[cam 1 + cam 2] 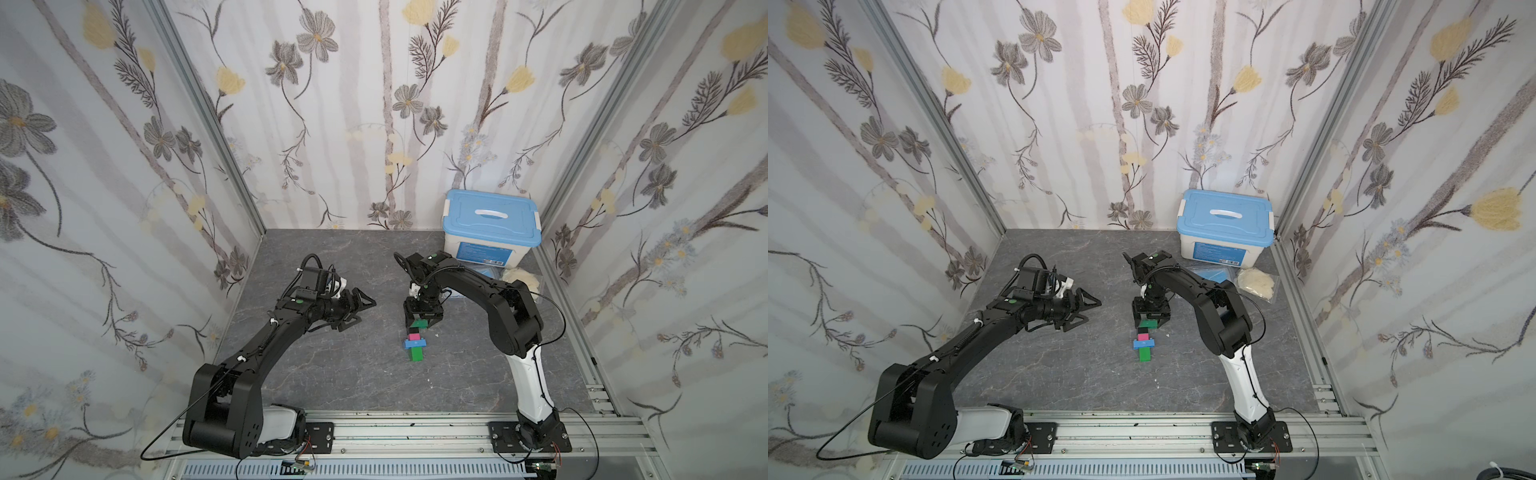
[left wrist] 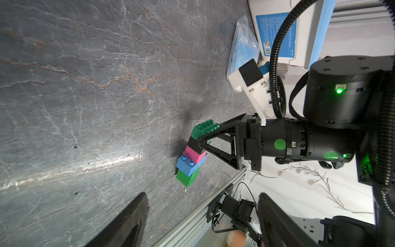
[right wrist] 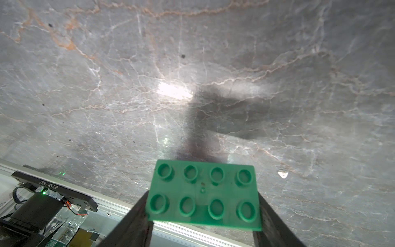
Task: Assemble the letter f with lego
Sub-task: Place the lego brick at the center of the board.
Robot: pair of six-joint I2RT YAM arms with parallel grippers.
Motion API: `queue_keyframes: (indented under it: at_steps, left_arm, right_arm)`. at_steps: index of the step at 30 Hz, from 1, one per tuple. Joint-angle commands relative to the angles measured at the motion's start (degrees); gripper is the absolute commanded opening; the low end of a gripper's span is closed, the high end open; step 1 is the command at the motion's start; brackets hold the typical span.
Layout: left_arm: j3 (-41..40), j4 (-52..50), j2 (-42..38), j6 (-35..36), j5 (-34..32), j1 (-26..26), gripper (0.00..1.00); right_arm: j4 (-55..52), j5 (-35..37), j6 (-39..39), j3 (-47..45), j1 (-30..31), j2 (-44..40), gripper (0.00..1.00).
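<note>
From my right wrist, the green bar (image 3: 204, 195) fills the gap between my right fingers (image 3: 130, 222) and hides the rest of the letter f (image 1: 415, 343). Those fingers are blurred and cut off by the picture's edge. My left fingers (image 2: 128, 222) are dark, blurred and cut off too. In both top views my right arm (image 1: 486, 286) covers most of the bar. In a top view it also covers part of the mask packet (image 1: 492, 272). The box label (image 1: 484, 254) is too small to read.
</note>
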Motion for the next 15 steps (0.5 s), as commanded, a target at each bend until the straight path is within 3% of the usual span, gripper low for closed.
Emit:
queue_keyframes:
  at_steps: [1, 15]
  left_arm:
    - [-0.2, 1.8, -0.4, -0.1, 0.7, 0.0, 0.82]
    - [-0.3, 2.2, -0.2, -0.2, 0.8, 0.1, 0.83]
  right_arm:
    - [0.8, 2.2, 0.1, 0.5, 0.0, 0.5, 0.66]
    - [8.5, 7.6, 4.9, -2.7, 2.0, 0.0, 0.67]
